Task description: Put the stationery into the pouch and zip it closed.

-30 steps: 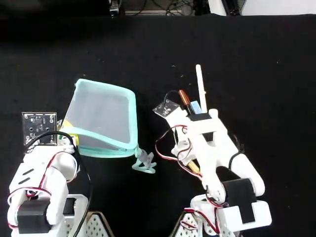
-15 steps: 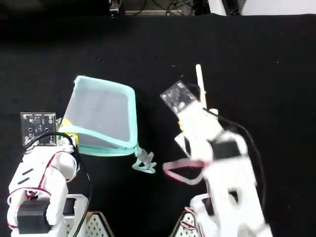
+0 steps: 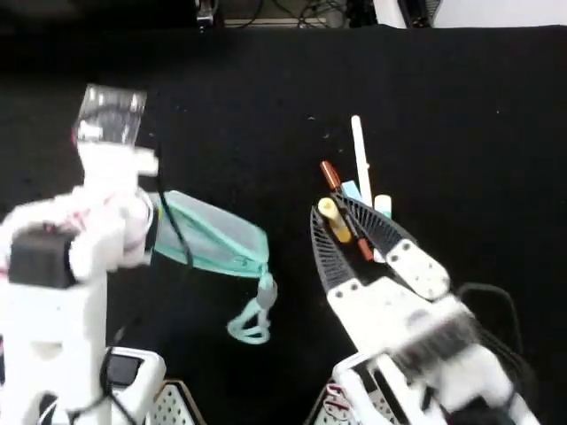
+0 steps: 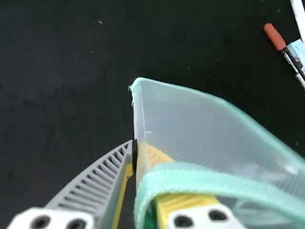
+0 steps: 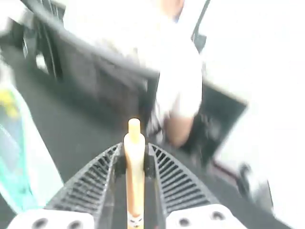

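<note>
Pouch (image 4: 200,129): judged light, limp mesh; rim is clenched by left pincer (image 4: 137,153). Yellow pen (image 5: 135,181): judged stiff, slick; is grasped lengthwise by right pincer (image 5: 135,149), tip protruding.

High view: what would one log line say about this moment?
left gripper: shut on pouch | right gripper: shut on yellow pen | white stick: lying on table

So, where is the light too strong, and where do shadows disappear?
Right wrist view: the room behind the yellow pen in the right claw is washed out white. High view: the black table swallows shadows. Left wrist view: even light, the pouch stands out against the table.
</note>
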### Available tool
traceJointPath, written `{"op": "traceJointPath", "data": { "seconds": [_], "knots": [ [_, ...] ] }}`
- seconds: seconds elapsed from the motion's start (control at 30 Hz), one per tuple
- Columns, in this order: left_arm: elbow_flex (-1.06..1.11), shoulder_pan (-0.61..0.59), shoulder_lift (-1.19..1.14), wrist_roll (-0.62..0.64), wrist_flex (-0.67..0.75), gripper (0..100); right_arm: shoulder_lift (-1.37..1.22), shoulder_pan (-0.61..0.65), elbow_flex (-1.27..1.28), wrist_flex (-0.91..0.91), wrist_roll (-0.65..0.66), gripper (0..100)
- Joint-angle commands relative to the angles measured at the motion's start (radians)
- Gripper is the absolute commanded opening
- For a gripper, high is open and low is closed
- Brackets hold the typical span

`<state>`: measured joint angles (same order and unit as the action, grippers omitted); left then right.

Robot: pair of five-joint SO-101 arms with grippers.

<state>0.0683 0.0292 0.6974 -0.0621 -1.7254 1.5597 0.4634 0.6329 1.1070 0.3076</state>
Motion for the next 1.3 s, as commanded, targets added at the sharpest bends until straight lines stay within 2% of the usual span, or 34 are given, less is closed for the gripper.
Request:
{"op": "traceJointPath", "data": {
  "seconds": [0.0,0.17,0.3,0.63,0.8,1.17,1.27],
  "knots": [
    [-0.263,-0.002,-0.184,0.006,-0.037,3,-0.001,0.106,-0.091,-0.069,-0.020,1.2],
    [-0.249,-0.015,-0.307,0.008,-0.037,3,-0.004,0.253,-0.094,-0.238,-0.014,1.3],
    [-0.208,-0.021,-0.347,0.006,-0.037,3,-0.056,0.321,-0.070,-0.361,-0.014,1.3],
    [-0.176,-0.015,-0.347,0.006,-0.035,3,-0.206,0.440,-0.070,-0.480,-0.015,1.3],
    [-0.157,-0.013,-0.350,0.011,-0.032,3,-0.211,0.454,-0.008,-0.519,-0.012,1.3],
    [-0.165,-0.013,-0.348,0.012,-0.029,3,-0.226,0.451,0.315,-0.819,-0.011,1.3],
    [-0.156,-0.015,-0.347,0.012,-0.028,3,-0.226,0.450,0.387,-0.829,0.057,1.3]
  ]
}}
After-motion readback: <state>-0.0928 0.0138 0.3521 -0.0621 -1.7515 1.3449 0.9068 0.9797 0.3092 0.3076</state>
